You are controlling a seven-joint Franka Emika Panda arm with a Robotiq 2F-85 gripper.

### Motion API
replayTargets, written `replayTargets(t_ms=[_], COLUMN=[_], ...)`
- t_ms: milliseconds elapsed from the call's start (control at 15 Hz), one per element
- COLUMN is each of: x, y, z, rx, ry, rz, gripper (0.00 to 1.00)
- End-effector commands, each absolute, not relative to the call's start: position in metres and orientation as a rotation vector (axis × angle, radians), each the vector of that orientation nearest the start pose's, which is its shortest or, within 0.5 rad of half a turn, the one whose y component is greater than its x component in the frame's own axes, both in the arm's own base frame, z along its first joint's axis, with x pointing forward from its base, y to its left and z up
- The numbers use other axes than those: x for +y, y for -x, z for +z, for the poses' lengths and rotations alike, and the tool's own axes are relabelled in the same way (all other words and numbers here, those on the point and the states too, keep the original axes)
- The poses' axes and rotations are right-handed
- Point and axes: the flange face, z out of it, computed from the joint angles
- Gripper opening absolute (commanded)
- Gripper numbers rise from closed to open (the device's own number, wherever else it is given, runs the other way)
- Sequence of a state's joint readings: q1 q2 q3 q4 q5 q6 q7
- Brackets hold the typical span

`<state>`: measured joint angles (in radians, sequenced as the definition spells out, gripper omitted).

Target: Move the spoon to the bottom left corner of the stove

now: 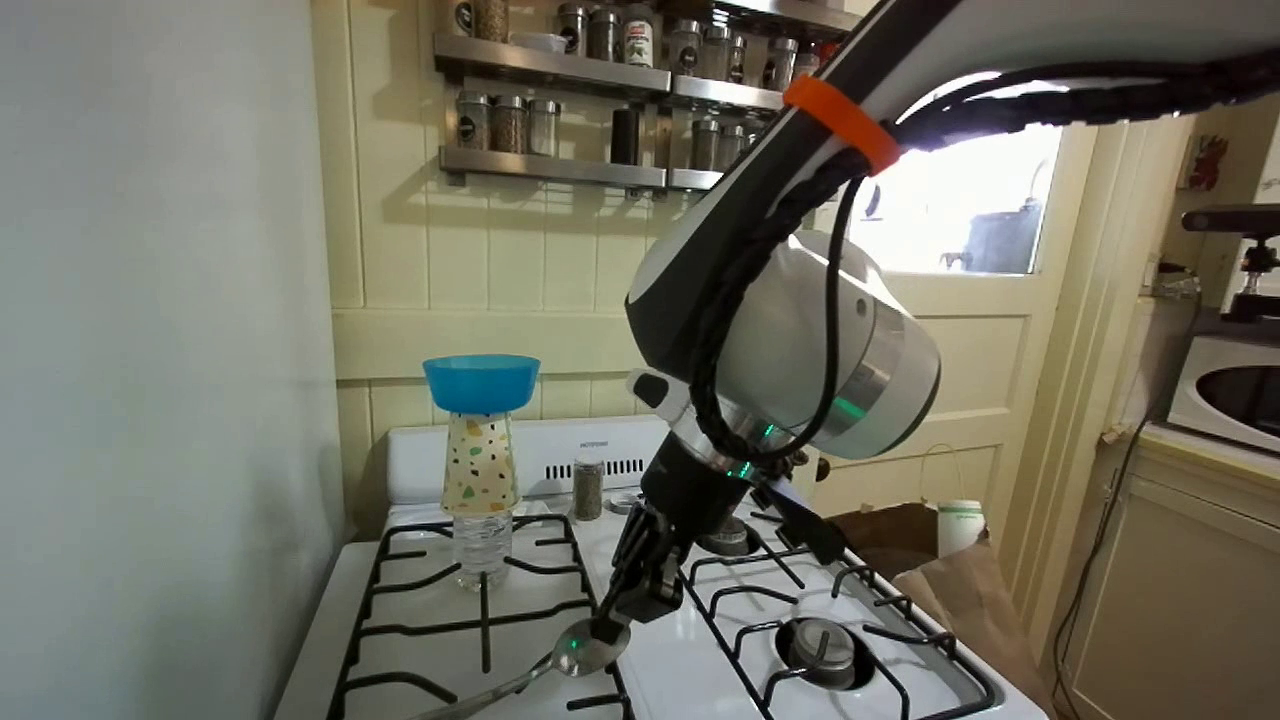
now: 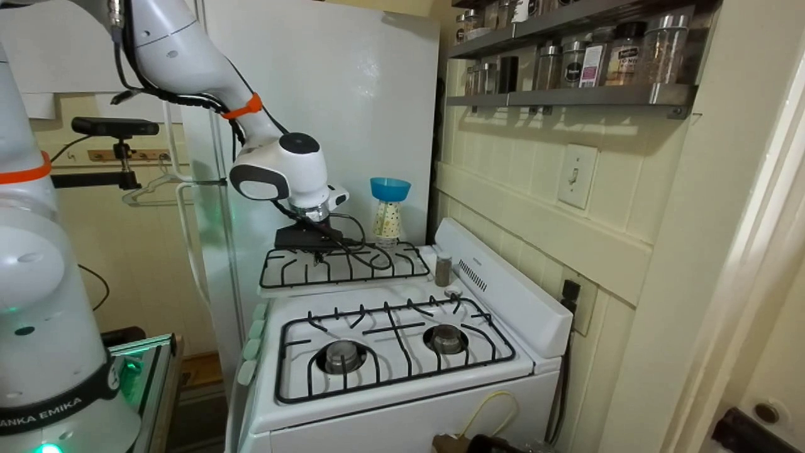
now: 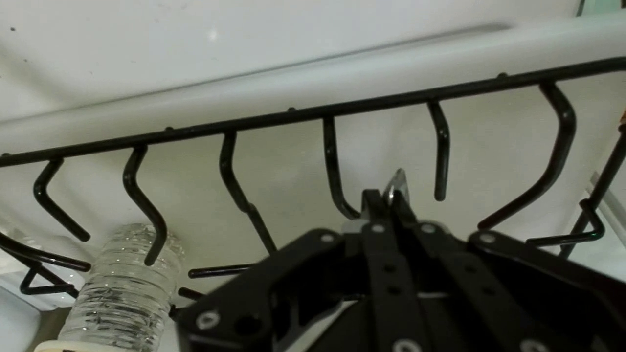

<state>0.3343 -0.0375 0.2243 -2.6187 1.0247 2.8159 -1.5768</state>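
The white stove (image 1: 665,665) with black wire grates shows in both exterior views, also here (image 2: 352,294). A metal spoon (image 1: 590,648) is at the front part of the fridge-side grate. Its handle runs down and left out of the frame. My gripper (image 1: 610,628) is shut on the edge of the spoon's bowl, with its fingers pointing down. In the wrist view the gripper (image 3: 390,205) pinches the spoon (image 3: 398,182), and only a shiny tip shows past the fingers. I cannot tell whether the spoon touches the grate. In an exterior view the gripper (image 2: 319,257) is small and dark, and the spoon cannot be made out.
A stack of a blue bowl (image 1: 482,383), a speckled cup (image 1: 480,465) and a clear ribbed bottle (image 1: 482,548) stands on the same grate toward the back. A spice jar (image 1: 588,488) stands near the back panel (image 2: 503,283). The fridge (image 2: 352,113) rises beside the stove.
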Motion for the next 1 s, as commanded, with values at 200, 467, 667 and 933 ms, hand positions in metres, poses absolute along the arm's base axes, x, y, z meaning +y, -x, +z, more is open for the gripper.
replayTargets(t_ms=[200, 467, 667, 933], x=[0.208, 0.218, 0.221, 0.216], y=[-0.405, -0.413, -0.416, -0.416], z=[0.268, 0.266, 0.268, 0.275], rx=[-1.616, -1.639, -1.648, -1.652], ry=[2.288, 2.234, 2.216, 2.234], rz=[-0.511, -0.474, -0.452, -0.462], gripper=[0.01, 0.29, 0.44, 0.75])
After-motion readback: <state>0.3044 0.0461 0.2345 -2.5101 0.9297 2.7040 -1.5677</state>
